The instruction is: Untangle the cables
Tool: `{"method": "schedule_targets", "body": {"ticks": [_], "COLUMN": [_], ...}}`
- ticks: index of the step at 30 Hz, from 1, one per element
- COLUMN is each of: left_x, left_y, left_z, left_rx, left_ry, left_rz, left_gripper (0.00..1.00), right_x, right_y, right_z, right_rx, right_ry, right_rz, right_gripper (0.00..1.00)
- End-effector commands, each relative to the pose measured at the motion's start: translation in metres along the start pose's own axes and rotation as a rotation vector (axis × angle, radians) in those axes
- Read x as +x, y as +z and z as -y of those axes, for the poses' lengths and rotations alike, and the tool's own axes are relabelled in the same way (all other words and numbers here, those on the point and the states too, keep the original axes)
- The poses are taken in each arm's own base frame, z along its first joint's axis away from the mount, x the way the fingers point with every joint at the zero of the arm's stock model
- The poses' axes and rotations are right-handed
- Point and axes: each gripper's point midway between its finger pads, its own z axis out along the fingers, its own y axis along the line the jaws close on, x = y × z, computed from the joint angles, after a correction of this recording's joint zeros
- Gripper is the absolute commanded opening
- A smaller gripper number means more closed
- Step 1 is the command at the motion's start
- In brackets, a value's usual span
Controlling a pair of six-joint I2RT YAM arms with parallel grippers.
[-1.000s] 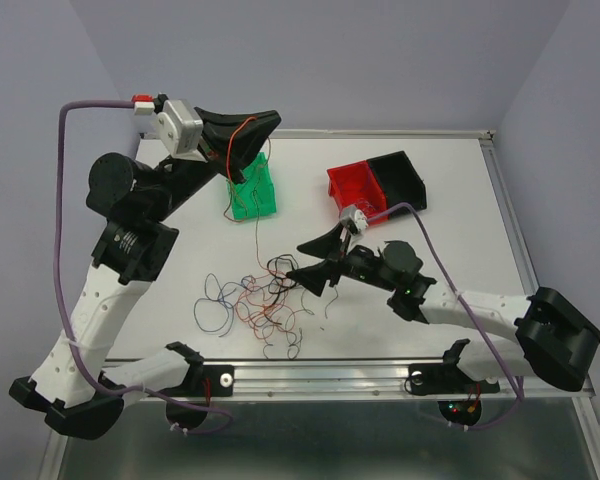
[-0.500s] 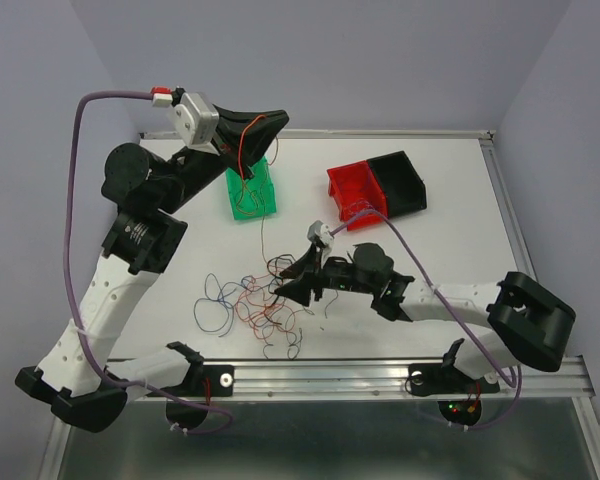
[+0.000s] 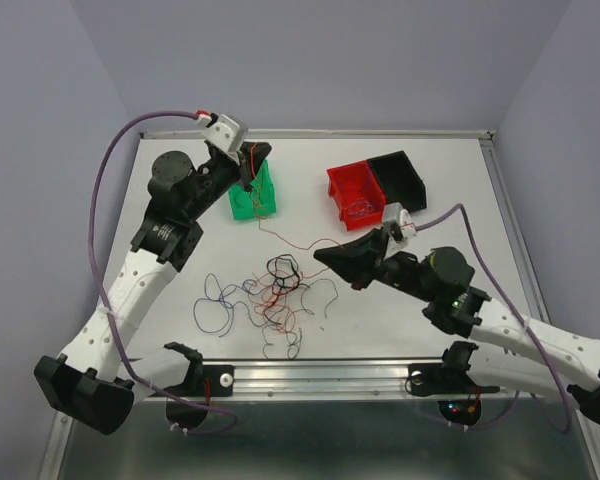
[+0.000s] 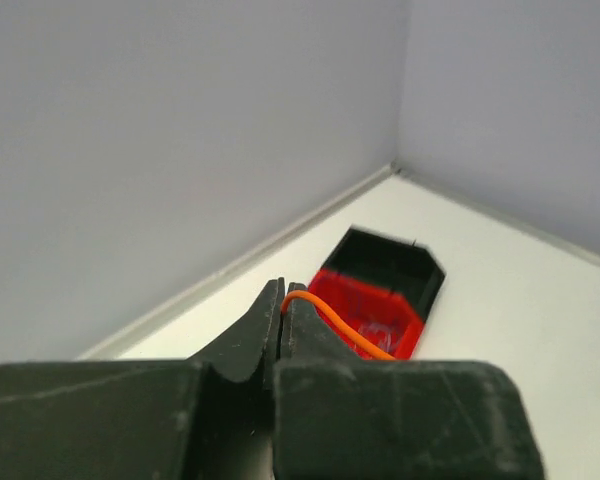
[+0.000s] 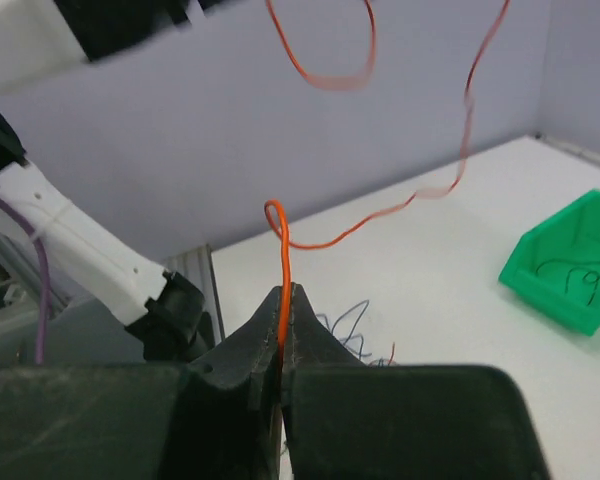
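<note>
The cables (image 3: 270, 297) lie as a loose tangle of thin red, black and blue wires on the white table, in front of both arms. One orange wire (image 3: 300, 243) is stretched between the two grippers. My left gripper (image 3: 250, 175) hangs over the green bin (image 3: 262, 203) and is shut on one end of that orange wire (image 4: 332, 327). My right gripper (image 3: 322, 256) is just right of the tangle, shut on the orange wire (image 5: 283, 252), which rises from its tips and curls away. The left wrist view shows the left gripper (image 4: 282, 297) with jaws pressed together.
A red bin (image 3: 352, 190) and a black bin (image 3: 400, 175) stand side by side at the back right. The green bin (image 5: 570, 270) holds a few thin wires. Blue strands (image 3: 212, 300) lie at the tangle's left side. A metal rail (image 3: 320, 375) runs along the near table edge.
My right gripper shut on the orange wire above the tangle and rose. The left arm came down towards the green bin with its wire end.
</note>
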Motion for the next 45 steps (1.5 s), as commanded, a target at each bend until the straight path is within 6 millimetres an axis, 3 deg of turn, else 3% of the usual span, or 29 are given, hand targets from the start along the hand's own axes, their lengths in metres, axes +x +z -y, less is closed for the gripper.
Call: {"method": "schedule_targets", "body": {"ticks": [1,2,3,4,5,7,8,10,12,13,15,16,18,19,20,25,26,28,33,38,42,45], "left_x": [0.094,0.100,0.134,0.148,0.180,0.194,0.216,0.231,0.254,0.261,0.282,0.293,0.305,0.308,0.313,0.324,0.325,0.328,0.314,0.307,0.293,0.283], "left_y": [0.010,0.009,0.015,0.018,0.021,0.025,0.026,0.023,0.017,0.015,0.007,0.005,0.000,0.001,0.001,0.004,0.003,0.005,0.011,0.007,0.005,0.001], "left_z": [-0.020,-0.014,-0.010,0.002,0.007,0.024,0.030,0.042,0.057,0.060,0.071,0.074,0.078,0.078,0.077,0.069,0.065,0.058,0.047,0.047,0.054,0.084], "left_rx": [-0.028,0.002,0.038,0.115,0.163,0.287,0.332,0.423,0.507,0.541,0.603,0.634,0.658,0.670,0.668,0.613,0.582,0.534,0.468,0.457,0.500,0.591], "left_ry": [-0.064,-0.070,-0.102,-0.122,-0.149,-0.179,-0.208,-0.221,-0.273,-0.260,-0.310,-0.328,-0.359,-0.354,-0.362,-0.320,-0.305,-0.271,-0.206,-0.182,-0.154,-0.096], "left_rz": [-0.205,-0.223,-0.308,-0.340,-0.423,-0.462,-0.510,-0.543,-0.590,-0.599,-0.652,-0.669,-0.711,-0.715,-0.728,-0.733,-0.740,-0.735,-0.666,-0.641,-0.586,-0.534], "left_gripper": [0.00,0.00,0.00,0.00,0.00,0.00,0.00,0.00,0.01,0.04,0.15,0.20,0.32,0.36,0.39,0.51,0.53,0.57,0.65,0.70,0.74,0.77], "right_x": [-0.074,-0.085,-0.102,-0.114,-0.135,-0.152,-0.162,-0.196,-0.212,-0.238,-0.253,-0.271,-0.289,-0.294,-0.312,-0.343,-0.356,-0.364,-0.398,-0.416,-0.416,-0.415], "right_y": [-0.024,-0.029,-0.038,-0.042,-0.045,-0.047,-0.047,-0.051,-0.045,-0.048,-0.041,-0.043,-0.046,-0.050,-0.054,-0.057,-0.065,-0.071,-0.084,-0.086,-0.074,-0.068], "right_z": [0.015,0.017,0.017,0.020,0.016,0.022,0.024,0.024,0.027,0.020,0.021,0.021,0.026,0.030,0.027,0.031,0.030,0.034,0.028,0.034,0.036,0.036], "right_rx": [0.200,0.232,0.255,0.290,0.294,0.346,0.365,0.410,0.438,0.438,0.455,0.484,0.534,0.574,0.588,0.669,0.693,0.738,0.778,0.858,0.855,0.845], "right_ry": [-0.065,-0.076,-0.087,-0.091,-0.113,-0.125,-0.146,-0.153,-0.167,-0.170,-0.175,-0.182,-0.191,-0.192,-0.201,-0.260,-0.262,-0.260,-0.290,-0.338,-0.359,-0.365], "right_rz": [0.125,0.148,0.184,0.215,0.255,0.287,0.303,0.373,0.393,0.438,0.448,0.475,0.499,0.504,0.535,0.534,0.562,0.579,0.640,0.648,0.635,0.631], "right_gripper": [0.01,0.01,0.01,0.01,0.01,0.01,0.01,0.01,0.00,0.00,0.00,0.01,0.01,0.01,0.01,0.01,0.01,0.01,0.00,0.01,0.01,0.01]}}
